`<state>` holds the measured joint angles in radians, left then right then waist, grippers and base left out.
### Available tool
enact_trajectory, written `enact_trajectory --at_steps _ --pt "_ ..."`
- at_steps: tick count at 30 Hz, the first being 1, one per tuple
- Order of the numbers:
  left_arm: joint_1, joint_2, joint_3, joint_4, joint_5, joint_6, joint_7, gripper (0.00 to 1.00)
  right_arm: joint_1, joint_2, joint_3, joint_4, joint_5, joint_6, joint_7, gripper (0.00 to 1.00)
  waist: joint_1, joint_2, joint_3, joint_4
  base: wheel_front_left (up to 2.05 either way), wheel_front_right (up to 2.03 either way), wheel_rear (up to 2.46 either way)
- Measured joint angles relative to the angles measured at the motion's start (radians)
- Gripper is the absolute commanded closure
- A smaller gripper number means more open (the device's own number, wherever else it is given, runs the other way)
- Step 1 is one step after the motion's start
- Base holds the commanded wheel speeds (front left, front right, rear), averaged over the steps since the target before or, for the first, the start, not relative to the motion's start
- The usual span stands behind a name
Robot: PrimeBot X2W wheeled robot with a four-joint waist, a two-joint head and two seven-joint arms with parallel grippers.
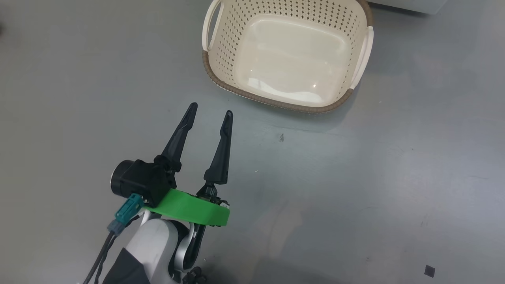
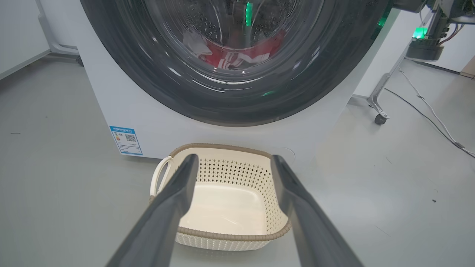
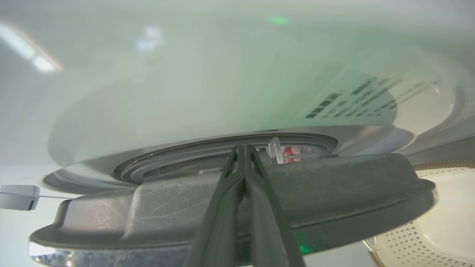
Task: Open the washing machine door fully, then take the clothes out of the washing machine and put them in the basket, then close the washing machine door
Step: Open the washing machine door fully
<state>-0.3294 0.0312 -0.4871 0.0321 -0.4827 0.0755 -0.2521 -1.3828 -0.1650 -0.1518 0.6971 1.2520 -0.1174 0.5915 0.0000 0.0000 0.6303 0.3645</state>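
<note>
While the left claw (image 1: pixel 210 109) hangs released, the right claw (image 3: pixel 243 148) is clenched, empty.
Head view: the basket (image 1: pixel 276 103) stands empty on the floor (image 1: pixel 355 177) beyond the left claw. Left wrist view: red clothes (image 2: pixel 230 55) lie behind the washing machine door (image 2: pixel 130 74) glass. Right wrist view: fingertips meet at the door's dark rim.

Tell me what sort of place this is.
Likely a lab or test room arranged as a laundry corner, not a home: a white washing machine with red clothes inside, a basket on a bare grey floor, and a wheeled stand with loose cables beside it.
</note>
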Motion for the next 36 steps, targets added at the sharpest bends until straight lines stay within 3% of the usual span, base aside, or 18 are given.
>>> enact_trajectory --at_steps 36 --pt "0.007 0.000 0.020 0.028 0.028 0.000 0.000 0.00 0.123 0.029 0.008 0.136 0.059 0.020 0.121 1.00 0.0000 0.0000 -0.130 -0.042 0.00 0.00 0.00"
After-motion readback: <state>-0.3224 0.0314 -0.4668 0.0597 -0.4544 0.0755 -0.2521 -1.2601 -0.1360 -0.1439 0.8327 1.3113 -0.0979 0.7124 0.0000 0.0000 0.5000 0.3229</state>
